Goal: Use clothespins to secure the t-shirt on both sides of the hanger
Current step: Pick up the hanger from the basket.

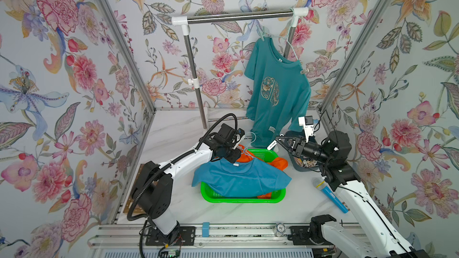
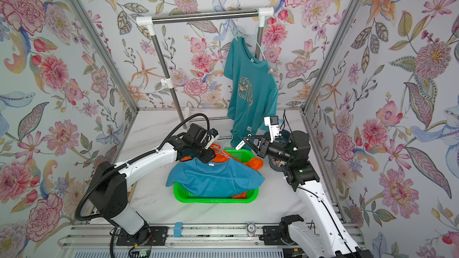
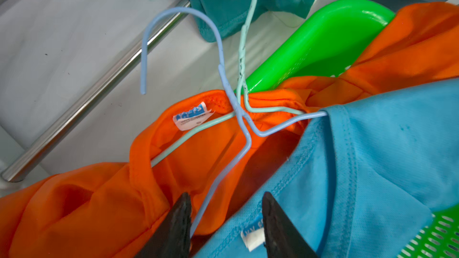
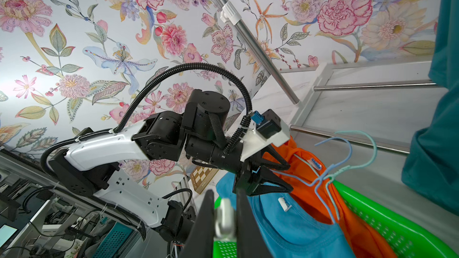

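The clothespin (image 4: pixel 224 215), a white one, sits at the bottom centre of the right wrist view, pinched by my right gripper (image 4: pixel 224 194) with fingers nearly closed. It looks light, stiff and slick, so I'd squeeze its tail ends to spring the mouth. My left gripper (image 3: pixel 226 196) stands half open, holding nothing, straddling the blue hanger (image 3: pixel 244 130) wire beside the blue t-shirt (image 3: pixel 372 157).

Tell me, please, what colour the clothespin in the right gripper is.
White; the clothespin shows best in a top view.
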Controlling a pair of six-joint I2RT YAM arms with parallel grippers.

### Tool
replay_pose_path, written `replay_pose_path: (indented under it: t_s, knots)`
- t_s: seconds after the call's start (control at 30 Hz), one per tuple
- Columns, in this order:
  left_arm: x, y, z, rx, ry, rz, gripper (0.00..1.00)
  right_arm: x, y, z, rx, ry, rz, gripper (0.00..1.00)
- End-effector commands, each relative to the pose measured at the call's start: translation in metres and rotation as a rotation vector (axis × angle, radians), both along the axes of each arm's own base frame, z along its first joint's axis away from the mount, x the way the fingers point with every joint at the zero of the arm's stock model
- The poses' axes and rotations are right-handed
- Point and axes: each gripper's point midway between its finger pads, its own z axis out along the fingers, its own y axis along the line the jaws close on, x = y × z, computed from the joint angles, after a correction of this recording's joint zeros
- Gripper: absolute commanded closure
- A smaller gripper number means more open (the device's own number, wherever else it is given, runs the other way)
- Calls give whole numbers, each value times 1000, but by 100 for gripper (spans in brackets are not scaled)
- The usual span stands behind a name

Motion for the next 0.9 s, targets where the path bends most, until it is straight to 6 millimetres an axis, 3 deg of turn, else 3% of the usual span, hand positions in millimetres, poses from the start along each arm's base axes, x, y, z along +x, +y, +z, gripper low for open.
replay_pose_path:
  t_s: [0.0,0.13,0.33,0.53,0.67,0.87]
  knots:
    - [-2,-5,-10,11,16,-23,56,-4,-2,-3,2,5,10,94]
    - [3,-7,-8,12,4,-21,63,-3,-4,-2,4,3,7,94]
    - [5,-11,-8,13,7,-33,84,-3,-6,-4,4,9,0,94]
    - [2,-10,0,5,1,-40,93,-2,-10,-5,7,13,-5,94]
    - [5,-3,38,-7,-91,-29,94,1,-8,-2,1,9,21,94]
    - [1,22,127,-7,-342,-5,94,6,5,8,-81,-29,89,94]
